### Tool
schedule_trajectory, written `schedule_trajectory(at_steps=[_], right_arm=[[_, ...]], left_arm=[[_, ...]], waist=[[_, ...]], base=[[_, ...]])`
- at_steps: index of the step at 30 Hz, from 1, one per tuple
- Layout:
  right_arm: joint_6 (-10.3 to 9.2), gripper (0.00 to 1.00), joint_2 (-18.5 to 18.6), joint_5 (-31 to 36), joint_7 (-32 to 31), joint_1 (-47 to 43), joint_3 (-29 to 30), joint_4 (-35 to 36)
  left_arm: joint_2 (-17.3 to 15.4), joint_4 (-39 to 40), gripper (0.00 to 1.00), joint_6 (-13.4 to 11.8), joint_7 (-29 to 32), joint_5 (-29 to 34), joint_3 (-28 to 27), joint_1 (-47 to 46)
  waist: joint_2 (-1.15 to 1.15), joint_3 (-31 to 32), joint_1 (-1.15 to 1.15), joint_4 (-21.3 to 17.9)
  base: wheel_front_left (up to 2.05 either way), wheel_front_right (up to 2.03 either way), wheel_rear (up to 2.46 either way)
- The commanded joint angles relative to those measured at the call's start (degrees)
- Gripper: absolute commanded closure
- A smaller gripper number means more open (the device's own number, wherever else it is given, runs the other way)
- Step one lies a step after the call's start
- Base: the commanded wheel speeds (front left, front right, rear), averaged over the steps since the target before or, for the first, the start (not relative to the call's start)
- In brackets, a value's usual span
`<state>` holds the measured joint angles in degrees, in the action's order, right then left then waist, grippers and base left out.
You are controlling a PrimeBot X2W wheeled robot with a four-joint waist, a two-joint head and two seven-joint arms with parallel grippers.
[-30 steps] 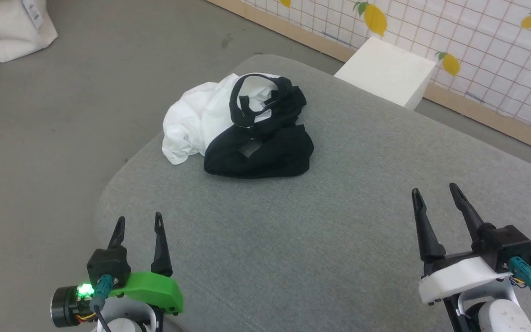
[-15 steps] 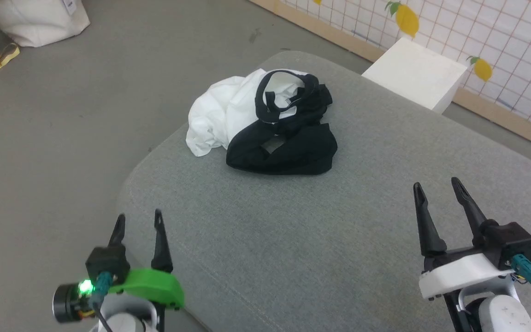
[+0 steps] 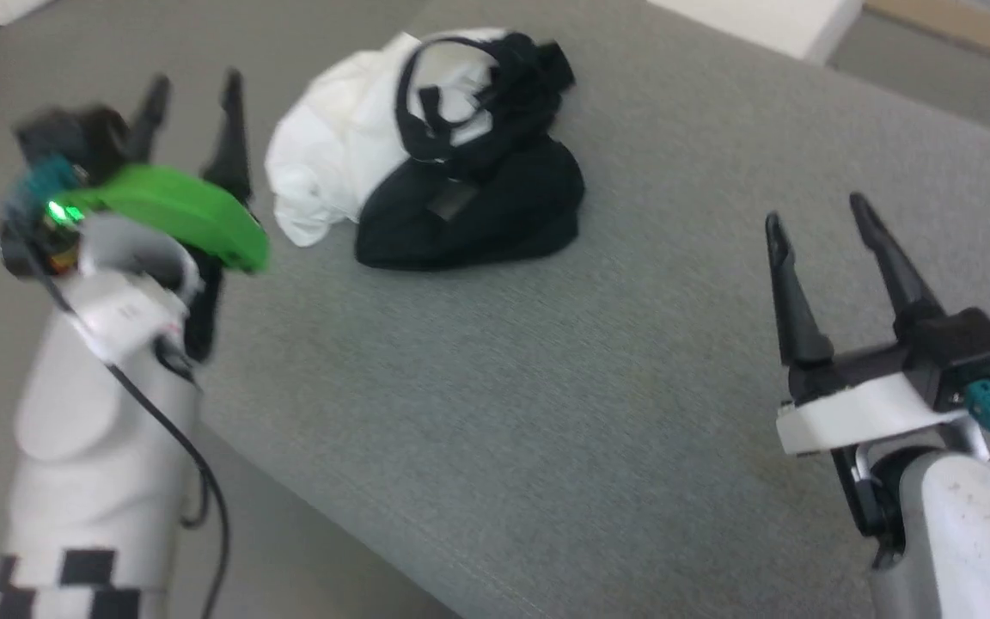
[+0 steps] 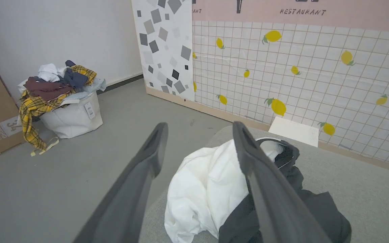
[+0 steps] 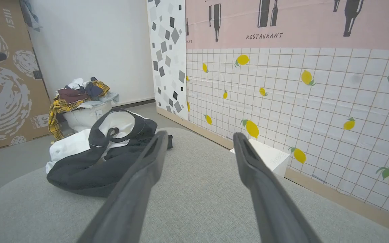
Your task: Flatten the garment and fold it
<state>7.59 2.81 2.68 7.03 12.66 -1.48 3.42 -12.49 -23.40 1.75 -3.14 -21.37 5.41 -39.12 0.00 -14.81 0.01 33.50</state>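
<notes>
green-shelled left gripper (image 3: 194,82) hangs spread wide beside the crumpled garment (image 3: 461,198).

A lemon-print tiled wall (image 4: 316,67) meets grey floor (image 4: 62,179) near a clothes-heaped white bag (image 4: 73,118).

The light is bright, even and diffuse, and shadows are faint and soft-edged. My head view is smeared by motion, worst over the left gripper (image 3: 194,82) with its glowing green lamp (image 3: 55,211); the right gripper (image 3: 815,210) looks crisper. In the wrist views my own fingers (image 4: 130,189) are out of focus, while the tiled wall (image 5: 316,101) is sharp, its grid bowing slightly toward the edges.
</notes>
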Motion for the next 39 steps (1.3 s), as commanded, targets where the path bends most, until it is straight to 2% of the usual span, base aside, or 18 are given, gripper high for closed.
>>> schedule_trajectory(at_steps=[1,4,7,10,13,16,21,26,27,28,29,30,34,36,39], right_arm=[[-0.1,0.0,0.07,0.41,-0.12,1.8,-0.12,0.77],[-0.1,0.0,0.07,0.62,0.13,3.73,-0.48,1.21],[-0.1,0.0,0.08,0.68,0.41,5.78,-1.22,1.56],[-0.1,0.0,0.12,0.63,0.77,6.84,-1.19,1.71],[-0.1,0.0,0.15,0.33,1.17,7.43,-1.19,1.56],[-0.1,0.0,0.14,-0.07,1.7,7.99,-1.43,1.42],[-0.1,0.0,0.12,-0.8,2.57,8.45,-1.65,0.95],[-0.1,0.0,0.1,-1.72,3.43,8.69,-2.31,-0.64],[-0.1,0.0,0.09,-1.97,3.64,8.79,-2.39,-1.01],[-0.1,0.0,0.09,-2.19,3.82,8.87,-2.44,-1.34],[-0.1,0.0,0.09,-2.52,4.04,8.95,-2.49,-1.81],[-0.1,0.0,0.09,-2.83,4.25,8.98,-2.49,-2.17],[-0.1,0.0,0.08,-4.07,5.19,8.18,-2.22,-4.35],[-0.1,0.0,0.08,-4.71,5.57,7.51,-1.89,-5.61],[-0.1,0.0,0.08,-5.94,6.18,6.38,-1.49,-7.57]], left_arm=[[-1.31,-1.06,0.0,0.92,1.4,-1.75,-1.01,-2.76],[-3.55,-2.77,0.0,2.83,5.81,-5.0,-2.43,-6.69],[-7.55,-3.22,0.0,4.16,11.95,-8.01,-3.64,-9.89],[-10.17,-3.22,0.0,4.6,18.41,-11.01,-4.64,-11.71],[-11.68,-3.14,0.0,3.6,25.02,-13.76,-6.02,-12.44],[-13.11,-3.01,0.0,0.72,31.8,-15.73,-7.42,-11.99],[-13.55,-2.77,0.0,-6.62,43.17,-18.04,-8.88,-8.59],[-14.27,-1.42,0.0,-13.66,51.24,-17.95,-9.3,-2.91],[-14.51,-0.51,0.6,-14.37,52.89,-18.1,-9.25,-1.55],[-15.01,0.52,0.92,-14.86,53.04,-17.8,-9.42,-0.57],[-16.01,1.86,1.0,-15.21,51.9,-16.88,-9.73,0.43],[-17.04,2.97,1.0,-15.48,49.88,-15.62,-10.08,1.09],[-21.93,5.73,1.0,-17.66,33.8,-6.65,-11.43,2.16],[-23.53,6.01,1.0,-17.85,25.83,-3.36,-11.67,1.4],[-25.23,5.97,1.0,-16.77,15.79,0.27,-10.82,-0.62]], waist=[[0.0,-13.82,-0.01,-12.19],[0.0,-17.47,-0.01,-15.57],[0.0,-21.3,-0.01,-19.0],[0.0,-23.91,-0.01,-21.02],[0.0,-25.71,-0.01,-22.56],[0.0,-27.26,-0.01,-24.01],[0.0,-28.39,-0.01,-25.14],[0.0,-27.21,-0.01,-26.04],[0.0,-26.67,-0.01,-26.24],[0.0,-26.12,-0.01,-26.41],[0.0,-25.34,-0.01,-26.64],[0.0,-24.66,-0.01,-26.81],[0.0,-19.66,-0.01,-27.65],[0.0,-16.6,-0.01,-28.09],[0.0,-11.19,-0.01,-29.01]], base=[[0.0,0.0,0.0],[0.0,0.0,0.0],[0.0,0.0,0.0],[0.0,0.0,0.0],[0.0,0.0,0.0],[0.0,0.0,0.0],[0.0,0.0,0.0],[0.0,0.0,0.0],[0.0,0.0,0.0],[0.0,0.0,0.0],[0.0,0.0,0.0],[0.0,0.0,0.0],[0.0,0.0,0.0],[0.0,0.0,0.0],[0.0,0.0,0.0]])
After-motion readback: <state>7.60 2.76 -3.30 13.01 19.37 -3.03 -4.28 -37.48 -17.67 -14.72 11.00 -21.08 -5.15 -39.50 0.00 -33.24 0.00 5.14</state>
